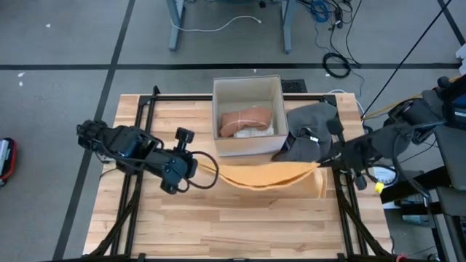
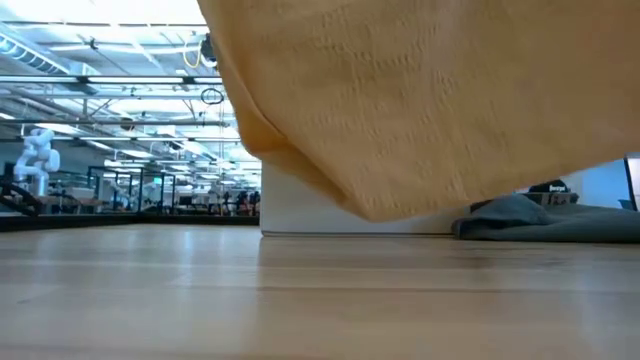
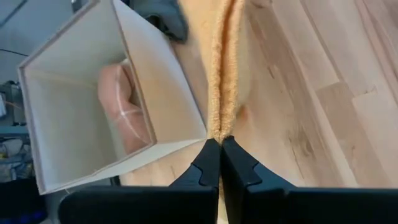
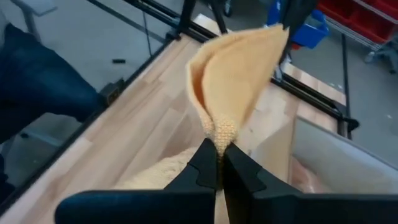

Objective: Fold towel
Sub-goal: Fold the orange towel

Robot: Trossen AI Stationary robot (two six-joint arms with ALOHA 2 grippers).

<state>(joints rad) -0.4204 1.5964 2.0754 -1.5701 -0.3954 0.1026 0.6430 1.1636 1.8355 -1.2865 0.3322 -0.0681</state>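
Where the slatted wooden table [image 1: 218,225] meets its black frame on the left, my left arm reaches in high and angled toward the centre. My left gripper [image 1: 195,169] is pressed together on the towel [image 1: 266,175], pinching its left end; in the left wrist view the two dark fingers [image 3: 205,167] meet on a bunched, nubby terry edge with no gap between them.

The towel is soft, orange-yellow cloth with a looped weave. It is lifted off the table and strung between my two grippers, sagging in a shallow curve just in front of the box. In the low view it hangs as a broad drape whose lowest fold comes close to the boards; I cannot tell whether it touches them.

Behind the towel stands an open, square white box [image 1: 247,91] with thin, flat walls. Inside lies a folded pinkish cloth [image 1: 244,122]. Beside the box on the right, a rumpled dark grey cloth [image 1: 309,124] lies on the table.

My right arm comes in from the right edge, stretched nearly level. My right gripper [image 1: 320,162] is pressed together on the towel's right end, which rises from the fingertips in a curved, doubled flap in the right wrist view. A short length of towel hangs down past this grip.

The towel's upper part is cut off in the low view, where both grippers are hidden.
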